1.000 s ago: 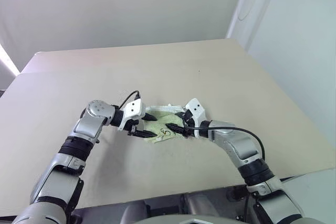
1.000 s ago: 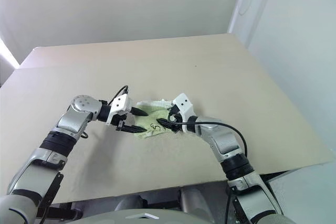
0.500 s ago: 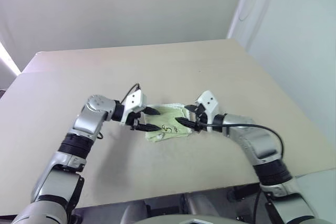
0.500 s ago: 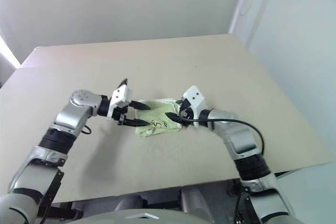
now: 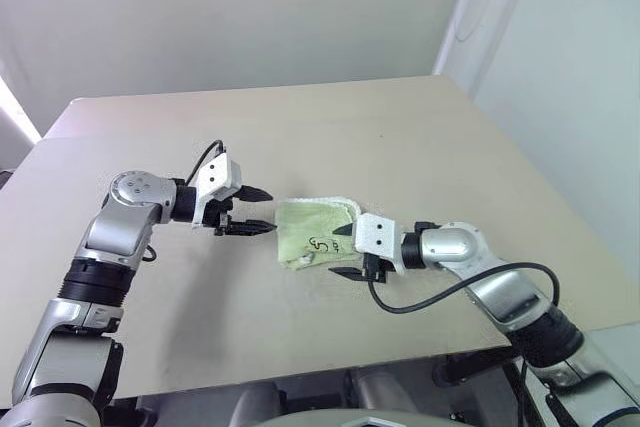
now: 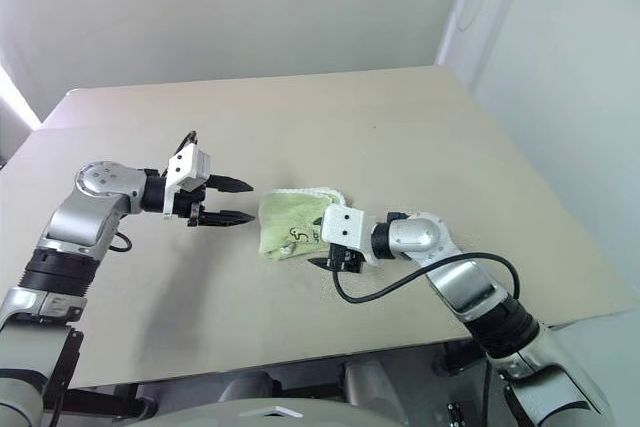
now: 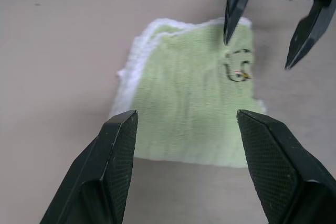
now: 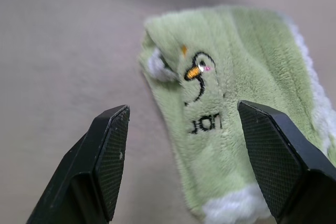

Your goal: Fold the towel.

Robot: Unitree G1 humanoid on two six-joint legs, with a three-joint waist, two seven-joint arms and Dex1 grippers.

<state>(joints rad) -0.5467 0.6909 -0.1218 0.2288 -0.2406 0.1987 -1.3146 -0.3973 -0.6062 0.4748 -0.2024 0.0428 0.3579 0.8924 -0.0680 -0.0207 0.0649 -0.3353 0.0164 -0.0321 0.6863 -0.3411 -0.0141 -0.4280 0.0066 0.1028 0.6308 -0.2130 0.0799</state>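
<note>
1. The towel (image 5: 313, 231) lies folded into a small light green pad on the tan table (image 5: 420, 137), in the near middle of it, with white edging along its far side and a small dark embroidered mark on top near its near end
2. The left gripper (image 5: 256, 210) hangs just left of the towel, jaws spread, holding nothing and apart from the cloth
3. The right gripper (image 5: 346, 251) sits at the towel's near right corner, fingers parted and empty; one finger reaches over the towel's edge, and whether it touches the cloth cannot be told
4. Around the towel the table is bare of other things; a pale wall (image 5: 250, 17) stands beyond the far edge and a white panel (image 5: 560, 77) to the right
5. A black cable (image 5: 455, 292) loops from the right wrist across the table's near right part
6. How many layers the fold has cannot be made out; the lettering under the mark shows clearly in the right wrist view
</note>
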